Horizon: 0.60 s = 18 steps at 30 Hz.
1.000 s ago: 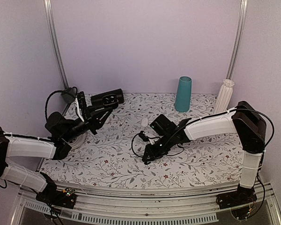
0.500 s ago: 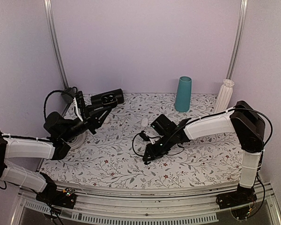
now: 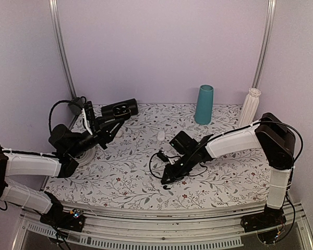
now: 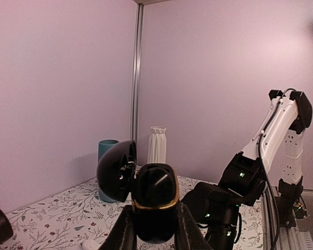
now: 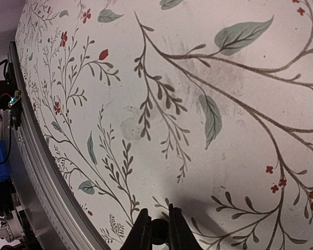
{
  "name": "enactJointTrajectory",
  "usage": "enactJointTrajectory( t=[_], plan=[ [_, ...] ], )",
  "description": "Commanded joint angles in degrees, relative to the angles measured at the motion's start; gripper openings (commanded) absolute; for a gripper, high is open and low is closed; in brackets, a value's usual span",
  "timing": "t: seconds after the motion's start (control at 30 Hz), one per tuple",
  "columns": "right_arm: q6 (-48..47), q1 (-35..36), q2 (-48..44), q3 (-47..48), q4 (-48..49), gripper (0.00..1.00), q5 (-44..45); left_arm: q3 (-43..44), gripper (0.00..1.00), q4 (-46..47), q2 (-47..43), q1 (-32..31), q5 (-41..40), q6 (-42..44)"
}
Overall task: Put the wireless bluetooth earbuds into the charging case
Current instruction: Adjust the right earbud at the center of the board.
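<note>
My left gripper (image 3: 113, 117) is shut on the black charging case (image 3: 120, 109) and holds it up above the table's back left. In the left wrist view the case (image 4: 155, 208) sits upright between the fingers (image 4: 126, 232), with a gold rim and its lid (image 4: 115, 169) open to the left. I cannot tell whether an earbud lies inside. My right gripper (image 3: 167, 179) is low over the table, near the middle front. In the right wrist view a tiny black earbud (image 5: 158, 233) shows between its slightly open fingertips, just above the floral cloth. The second earbud is not visible.
A small white rounded object (image 3: 160, 136) lies at mid table, also low in the left wrist view (image 4: 89, 244). A teal cup (image 3: 204, 104) and a white ribbed vase (image 3: 250, 106) stand at the back right. A black cable (image 3: 155, 159) loops beside the right gripper. The table's near edge (image 5: 39, 172) is close.
My right gripper has slid a little toward the near edge and right, staying low and slightly open. The left arm with the case has barely shifted.
</note>
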Motion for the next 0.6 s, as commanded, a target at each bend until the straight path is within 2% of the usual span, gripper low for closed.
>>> enactJointTrajectory(
  t=[0.0, 0.3, 0.57],
  plan=[
    [0.47, -0.28, -1.98, -0.42, 0.67, 0.12, -0.2, -0.27, 0.0, 0.92, 0.43, -0.58, 0.27, 0.35],
    [0.36, 0.54, -9.0, -3.26, 0.39, 0.13, 7.26, -0.59, 0.0, 0.57, 0.08, -0.58, -0.08, 0.7],
    [0.5, 3.0, -8.97, -5.0, 1.86, 0.14, 1.61, -0.28, 0.0, 1.43, 1.14, -0.58, 0.6, 0.13]
  ],
)
